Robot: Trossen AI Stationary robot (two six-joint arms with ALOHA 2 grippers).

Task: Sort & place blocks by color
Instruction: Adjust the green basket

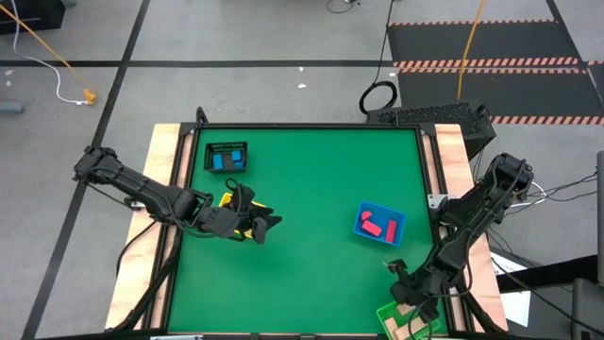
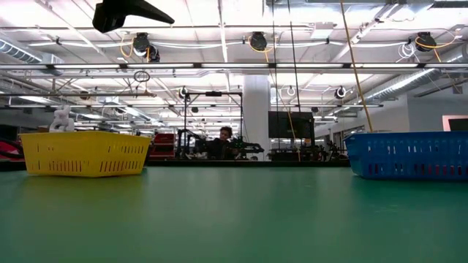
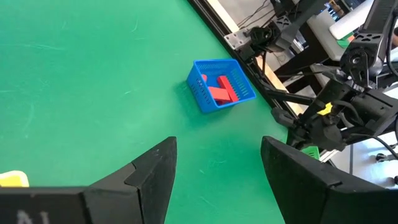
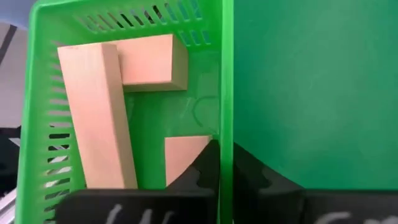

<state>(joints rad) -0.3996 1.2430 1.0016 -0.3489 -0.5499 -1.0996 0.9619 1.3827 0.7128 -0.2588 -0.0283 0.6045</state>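
Tan blocks (image 4: 96, 112) lie in the green tray (image 4: 227, 74) at the table's near right corner. My right gripper (image 4: 225, 163) (image 1: 408, 304) is down at that tray, shut over its wall. Red blocks (image 3: 221, 90) (image 1: 377, 227) lie in the blue tray (image 1: 363, 219) right of centre. Blue blocks (image 1: 226, 161) sit in the black tray (image 1: 209, 151) at the far left. My left gripper (image 3: 217, 149) (image 1: 268, 229) is open and empty, raised beside the yellow tray (image 1: 228, 200). The low view shows it as a dark shape (image 2: 131, 11) high above the yellow tray (image 2: 84, 153). My right gripper pinches the green tray's side wall (image 4: 227, 134) from above. One finger (image 4: 202, 171) is inside the tray next to a tan block (image 4: 183, 155); the other (image 4: 252, 177) is outside over the green mat. The tray rests on the table.
The green mat (image 1: 311, 179) lies open across the middle between the trays. A wooden border and black frame (image 1: 175, 161) run around the table. The blue tray (image 2: 409, 155) stands at the right of the low view. A person sits far back in the room (image 2: 225, 139).
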